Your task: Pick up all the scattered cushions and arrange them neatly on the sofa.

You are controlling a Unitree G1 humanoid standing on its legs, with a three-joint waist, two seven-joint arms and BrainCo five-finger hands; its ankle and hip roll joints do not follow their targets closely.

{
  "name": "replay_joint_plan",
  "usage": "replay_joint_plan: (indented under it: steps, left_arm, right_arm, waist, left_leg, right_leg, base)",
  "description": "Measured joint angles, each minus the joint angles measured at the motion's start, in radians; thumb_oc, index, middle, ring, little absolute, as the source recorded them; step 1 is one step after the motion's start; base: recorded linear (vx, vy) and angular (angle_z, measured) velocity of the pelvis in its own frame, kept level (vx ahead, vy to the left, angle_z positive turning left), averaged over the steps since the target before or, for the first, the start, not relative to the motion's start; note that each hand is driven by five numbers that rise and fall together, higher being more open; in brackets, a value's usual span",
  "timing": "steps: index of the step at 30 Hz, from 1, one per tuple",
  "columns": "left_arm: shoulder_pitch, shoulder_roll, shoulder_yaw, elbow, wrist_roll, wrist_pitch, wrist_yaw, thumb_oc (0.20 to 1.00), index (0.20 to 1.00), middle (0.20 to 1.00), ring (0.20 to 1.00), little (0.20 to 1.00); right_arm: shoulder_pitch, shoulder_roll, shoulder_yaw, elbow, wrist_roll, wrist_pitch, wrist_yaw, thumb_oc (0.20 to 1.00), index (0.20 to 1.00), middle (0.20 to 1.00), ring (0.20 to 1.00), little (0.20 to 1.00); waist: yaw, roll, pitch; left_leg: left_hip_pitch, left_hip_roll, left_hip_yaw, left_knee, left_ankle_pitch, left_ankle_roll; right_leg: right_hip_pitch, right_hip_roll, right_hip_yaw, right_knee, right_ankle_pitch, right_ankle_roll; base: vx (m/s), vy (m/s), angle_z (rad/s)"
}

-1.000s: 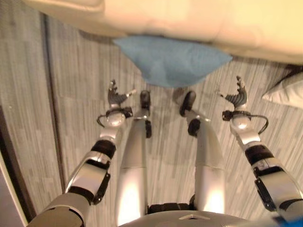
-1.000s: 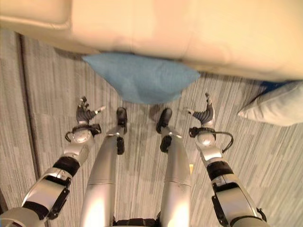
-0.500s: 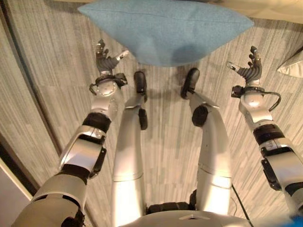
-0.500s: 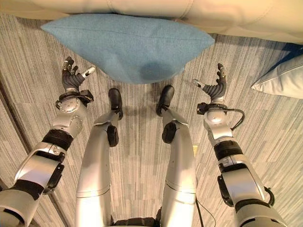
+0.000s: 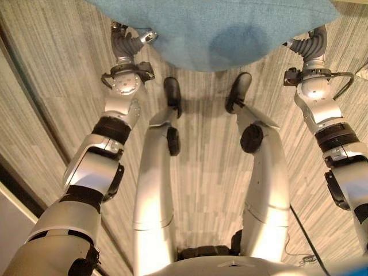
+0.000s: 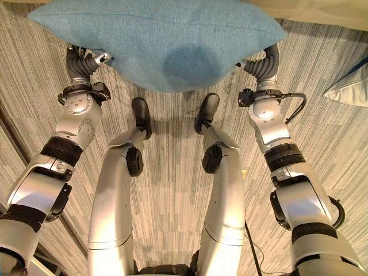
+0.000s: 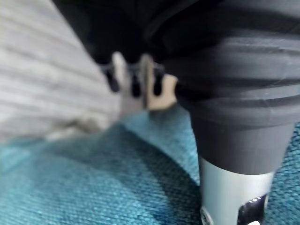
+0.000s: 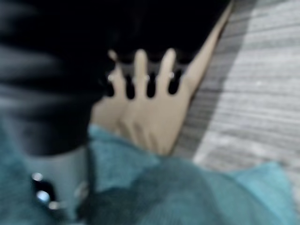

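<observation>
Both the left hand (image 6: 80,64) and right hand (image 6: 263,64) have reached the blue cushion's (image 6: 161,34) edges

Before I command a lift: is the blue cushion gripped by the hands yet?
Not yet. Both the left hand and right hand are at the blue cushion's edges, but their fingers are still spread open.

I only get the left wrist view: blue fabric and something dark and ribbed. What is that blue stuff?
Observer: It's a big blue cushion, lying just in front of a cream sofa.
Operator: Is the other hand anywhere near it?
Observer: Yes. The right hand is at the cushion's right edge, and the left hand is at its left edge.
Operator: Any more cushions around?
Observer: One pale cushion lies on the floor, off to the robot's right.
</observation>
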Motion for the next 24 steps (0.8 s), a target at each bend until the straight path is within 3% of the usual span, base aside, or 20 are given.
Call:
replay_joint_plan:
  steps: [11, 12, 13, 14, 20, 24]
  left_arm:
    - [-0.040, -0.093, 0.013, 0.002, -0.110, -0.029, 0.044, 1.000, 1.000, 1.000, 1.000, 1.000]
    - [-0.042, -0.104, 0.019, 0.002, -0.117, -0.032, 0.044, 0.570, 0.570, 0.570, 0.570, 0.570]
    - [-0.041, -0.105, 0.020, 0.002, -0.117, -0.035, 0.044, 0.200, 0.200, 0.200, 0.200, 0.200]
    - [-0.046, -0.117, 0.020, 0.001, -0.147, -0.039, 0.044, 0.200, 0.200, 0.200, 0.200, 0.200]
    - [-0.033, -0.144, 0.057, -0.030, -0.183, -0.051, 0.049, 0.200, 0.200, 0.200, 0.200, 0.200]
    - [0.018, -0.180, 0.096, -0.069, -0.186, -0.049, 0.049, 0.200, 0.200, 0.200, 0.200, 0.200]
  right_arm:
    - [-0.089, 0.151, 0.013, 0.079, -0.020, 0.048, -0.022, 1.000, 1.000, 1.000, 1.000, 1.000]
    - [-0.090, 0.153, 0.013, 0.079, -0.020, 0.049, -0.024, 1.000, 1.000, 1.000, 1.000, 1.000]
    - [-0.090, 0.151, 0.012, 0.079, -0.020, 0.049, -0.024, 0.536, 0.536, 0.536, 0.536, 0.536]
    - [-0.092, 0.153, 0.012, 0.078, -0.019, 0.049, -0.023, 0.200, 0.200, 0.200, 0.200, 0.200]
    - [-0.093, 0.170, -0.058, 0.055, 0.001, 0.049, -0.023, 0.200, 0.200, 0.200, 0.200, 0.200]
    - [-0.086, 0.172, -0.053, 0.036, 0.001, 0.051, -0.012, 0.200, 0.200, 0.200, 0.200, 0.200]
  waist:
    - [0.007, 0.000, 0.000]
    - [0.010, 0.000, 0.000]
    - [0.011, 0.000, 0.000]
    - [0.018, 0.002, -0.001]
    - [0.034, 0.002, -0.001]
    - [0.027, 0.002, -0.001]
  left_leg:
    - [0.002, 0.010, -0.004, 0.009, -0.001, 0.000]
    - [0.003, 0.010, -0.004, 0.008, -0.001, 0.000]
    - [0.006, 0.010, -0.004, 0.007, 0.000, -0.001]
    - [0.012, 0.011, -0.004, 0.005, 0.000, -0.002]
    - [0.036, 0.011, 0.000, -0.050, 0.030, -0.012]
    - [0.181, 0.000, 0.026, -0.253, 0.116, -0.019]
  right_leg:
    - [0.008, 0.017, 0.000, -0.002, 0.006, 0.002]
    - [0.009, 0.018, 0.000, -0.002, 0.007, 0.001]
    - [0.011, 0.019, -0.001, -0.003, 0.010, -0.002]
    - [0.017, 0.021, 0.000, -0.003, 0.014, -0.001]
    - [0.029, 0.027, -0.001, -0.040, 0.033, -0.008]
    - [0.145, 0.029, -0.004, -0.194, 0.090, -0.010]
  base:
    - [0.00, -0.002, -0.02]
    - [0.00, 0.000, 0.00]
    - [0.00, 0.000, 0.00]
    - [0.00, 0.000, 0.00]
    - [-0.01, -0.013, 0.03]
    - [-0.06, -0.017, 0.08]
